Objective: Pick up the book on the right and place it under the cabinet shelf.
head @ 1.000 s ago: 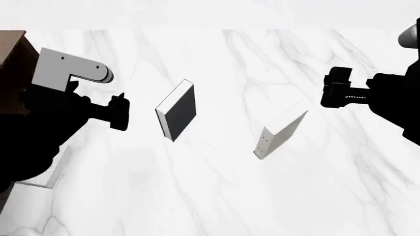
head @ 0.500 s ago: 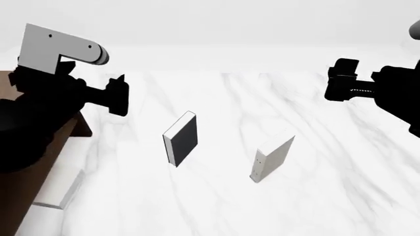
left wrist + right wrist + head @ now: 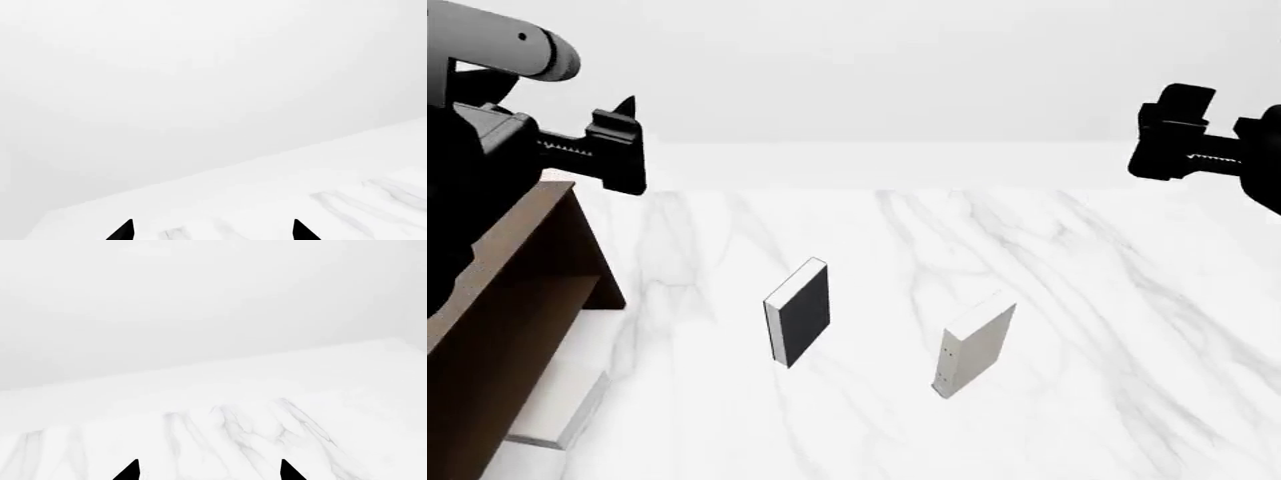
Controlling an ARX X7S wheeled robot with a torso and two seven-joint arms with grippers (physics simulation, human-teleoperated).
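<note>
The book (image 3: 974, 348), thin and pale grey-white, stands upright on the marble table right of centre. The dark brown cabinet shelf (image 3: 510, 285) stands at the left edge. My left gripper (image 3: 625, 148) is open and empty, held high above the cabinet's top. My right gripper (image 3: 1158, 142) is open and empty, high at the far right, well above and beyond the book. In the left wrist view the left gripper (image 3: 212, 231) shows only two black tips wide apart over bare marble. In the right wrist view the right gripper (image 3: 208, 471) shows the same.
A black-covered book (image 3: 799, 312) stands upright left of the pale book. Another pale grey book (image 3: 554, 405) lies flat at the foot of the cabinet. The white marble table (image 3: 1094, 300) stretches to a plain white wall behind.
The head view has shifted, so the books sit lower and more of the cabinet shows. Both grippers stand higher in the view. No book has moved.
</note>
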